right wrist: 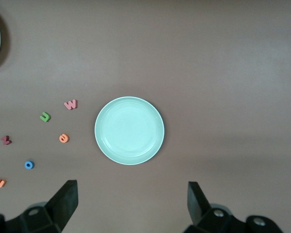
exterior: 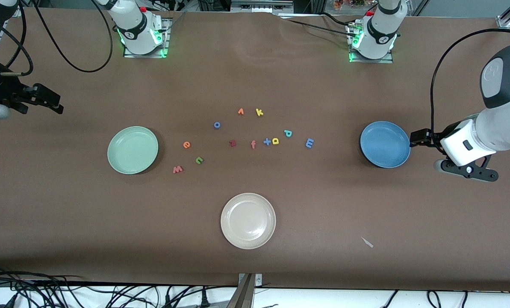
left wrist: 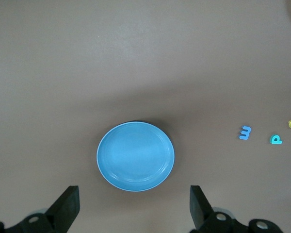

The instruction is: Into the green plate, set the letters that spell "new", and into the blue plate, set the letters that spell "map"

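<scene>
Now both plates bare; left gripper (left wrist: 132, 206), right gripper (right wrist: 131, 204) wait, jaws wide.

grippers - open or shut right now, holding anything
Left gripper: open, holding nothing, above the table beside the blue plate.
Right gripper: open, holding nothing, beside the green plate.

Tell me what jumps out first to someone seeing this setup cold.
Three round plates ring a scatter of small foam letters at mid-table: the green plate toward the right arm's end, the blue plate toward the left arm's end, and a cream plate nearest the front camera. All three are empty, and every letter lies on the table. The right gripper and left gripper hang open above the table, holding nothing.
</scene>
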Controlling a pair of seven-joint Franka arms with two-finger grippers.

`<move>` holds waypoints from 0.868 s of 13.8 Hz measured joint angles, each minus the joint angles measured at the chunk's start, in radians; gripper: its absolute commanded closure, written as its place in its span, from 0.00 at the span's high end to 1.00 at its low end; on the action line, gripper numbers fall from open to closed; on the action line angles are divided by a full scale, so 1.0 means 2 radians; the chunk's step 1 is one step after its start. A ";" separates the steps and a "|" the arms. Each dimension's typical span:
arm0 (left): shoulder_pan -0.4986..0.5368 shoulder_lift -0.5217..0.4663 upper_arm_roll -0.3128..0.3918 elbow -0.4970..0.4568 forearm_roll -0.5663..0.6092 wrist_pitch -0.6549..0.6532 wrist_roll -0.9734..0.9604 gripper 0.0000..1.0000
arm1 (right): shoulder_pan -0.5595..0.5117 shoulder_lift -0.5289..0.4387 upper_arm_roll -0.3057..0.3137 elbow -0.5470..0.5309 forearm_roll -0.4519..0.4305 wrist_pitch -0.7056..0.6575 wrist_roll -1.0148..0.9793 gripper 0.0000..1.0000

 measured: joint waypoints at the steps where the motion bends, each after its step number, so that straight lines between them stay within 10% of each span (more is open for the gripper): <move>1: 0.000 0.000 0.000 0.000 0.000 0.000 0.000 1.00 | 0.000 0.000 0.000 0.000 0.000 0.000 0.002 1.00; 12: 0.000 0.000 0.000 -0.002 0.000 -0.001 0.001 1.00 | 0.000 0.000 0.000 0.001 0.000 -0.002 0.014 1.00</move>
